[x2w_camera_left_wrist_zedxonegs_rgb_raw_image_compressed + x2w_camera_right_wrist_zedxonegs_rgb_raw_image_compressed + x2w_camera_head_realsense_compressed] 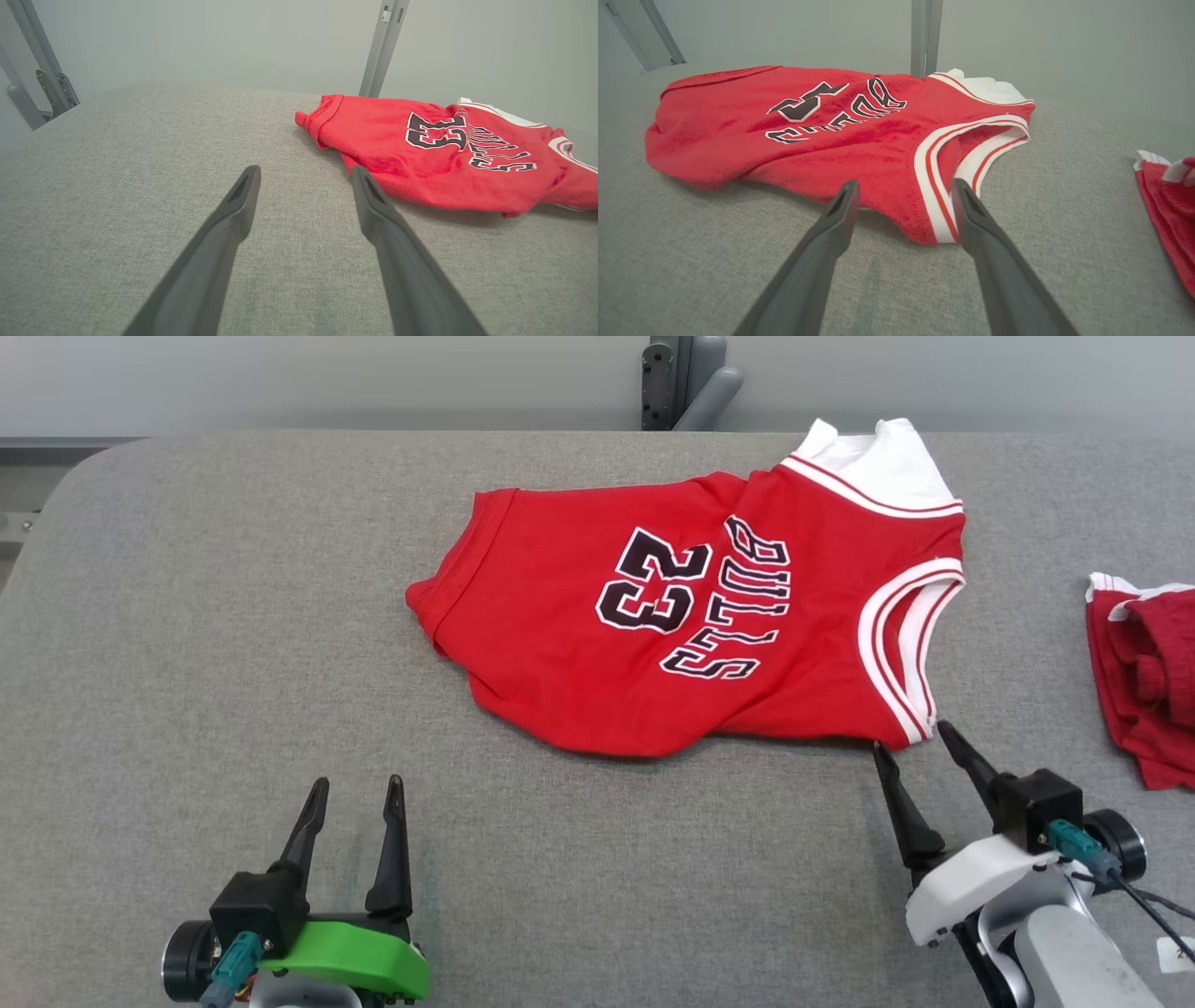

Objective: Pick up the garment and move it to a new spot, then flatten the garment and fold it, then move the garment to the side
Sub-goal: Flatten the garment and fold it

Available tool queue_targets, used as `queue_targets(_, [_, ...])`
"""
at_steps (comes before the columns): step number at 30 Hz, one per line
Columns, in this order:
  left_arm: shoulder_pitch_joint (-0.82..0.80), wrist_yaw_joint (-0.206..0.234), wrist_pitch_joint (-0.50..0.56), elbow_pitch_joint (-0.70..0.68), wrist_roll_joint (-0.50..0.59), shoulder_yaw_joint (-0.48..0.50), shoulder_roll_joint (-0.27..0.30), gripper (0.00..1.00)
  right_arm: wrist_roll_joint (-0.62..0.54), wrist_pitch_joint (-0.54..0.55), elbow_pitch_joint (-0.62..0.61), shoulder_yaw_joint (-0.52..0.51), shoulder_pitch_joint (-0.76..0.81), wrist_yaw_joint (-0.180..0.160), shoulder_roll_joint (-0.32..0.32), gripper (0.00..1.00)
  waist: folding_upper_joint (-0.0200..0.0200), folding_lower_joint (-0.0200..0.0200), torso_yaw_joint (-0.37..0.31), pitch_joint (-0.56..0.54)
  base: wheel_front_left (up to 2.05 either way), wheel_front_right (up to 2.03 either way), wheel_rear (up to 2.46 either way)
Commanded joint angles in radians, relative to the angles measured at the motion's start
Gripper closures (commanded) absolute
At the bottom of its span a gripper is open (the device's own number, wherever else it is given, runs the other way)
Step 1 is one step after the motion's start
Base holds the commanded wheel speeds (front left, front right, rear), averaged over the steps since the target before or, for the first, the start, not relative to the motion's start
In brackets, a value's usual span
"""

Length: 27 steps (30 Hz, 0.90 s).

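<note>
Left claw (359, 782) is seen in the head view at the lower left, its fingers spread apart with nothing held between them, well apart from the red shirt (551, 616); the shirt is laid sideways on the grey table (187, 663), past the middle and toward the right, with its white-trimmed armhole turned to the near right; the right claw (910, 737), likewise spread and gripping nothing, is set just at that near corner; a second red cloth (1144, 681) lies at the right edge.

From the left wrist, the left claw (304, 171) is shown parted over bare table (140, 163); the shirt (420, 163) is seen ahead and to the right.

From the right wrist, the right claw (904, 184) is shown parted, its tips on either side of the striped armhole corner of the shirt (738, 126); whether they touch it cannot be told; the second red cloth (1167, 200) is seen at the right.
</note>
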Motion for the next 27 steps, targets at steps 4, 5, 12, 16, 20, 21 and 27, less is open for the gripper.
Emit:
queue_targets(4, [0.012,-0.005,-0.003,-0.002,0.004,-0.003,0.003,0.00,-0.012,-0.004,0.053,-0.016,0.043,-0.001,0.026,0.00,0.0099,0.0000,0.001,-0.004,0.00,0.00,0.00])
queue_targets(5, [0.012,-0.005,-0.003,-0.001,0.003,-0.003,0.003,0.00,-0.021,-0.004,0.067,-0.020,0.049,-0.001,0.032,0.00,0.0099,0.0000,0.006,-0.002,0.00,0.00,0.00])
queue_targets(12, [0.001,-0.008,-0.003,0.000,0.006,-0.007,0.003,0.00,-0.034,-0.004,0.145,-0.078,0.015,-0.001,0.065,0.00,0.0099,0.0000,0.039,0.018,0.00,0.00,0.00])
queue_targets(16, [-0.005,-0.007,-0.003,-0.002,0.010,-0.003,0.003,0.00,-0.063,-0.004,0.178,-0.139,-0.006,-0.001,0.082,0.00,0.0099,0.0000,0.054,0.031,0.00,0.00,0.00])
queue_targets(20, [-0.011,-0.009,-0.003,-0.005,0.012,-0.001,0.003,0.00,-0.081,-0.004,0.196,-0.179,-0.042,-0.001,0.103,0.00,0.0099,0.0000,0.062,0.047,0.00,0.00,0.00])
queue_targets(21, [-0.013,-0.010,-0.003,-0.005,0.013,-0.001,0.003,0.00,-0.086,-0.004,0.201,-0.187,-0.050,-0.001,0.106,0.00,0.0099,0.0000,0.063,0.050,0.00,0.00,0.00])
queue_targets(27, [-0.024,-0.017,-0.003,-0.007,0.014,-0.010,0.003,0.00,-0.087,-0.004,0.179,-0.191,-0.074,-0.001,0.131,1.00,0.0099,0.0000,0.071,0.061,0.00,0.00,0.00])
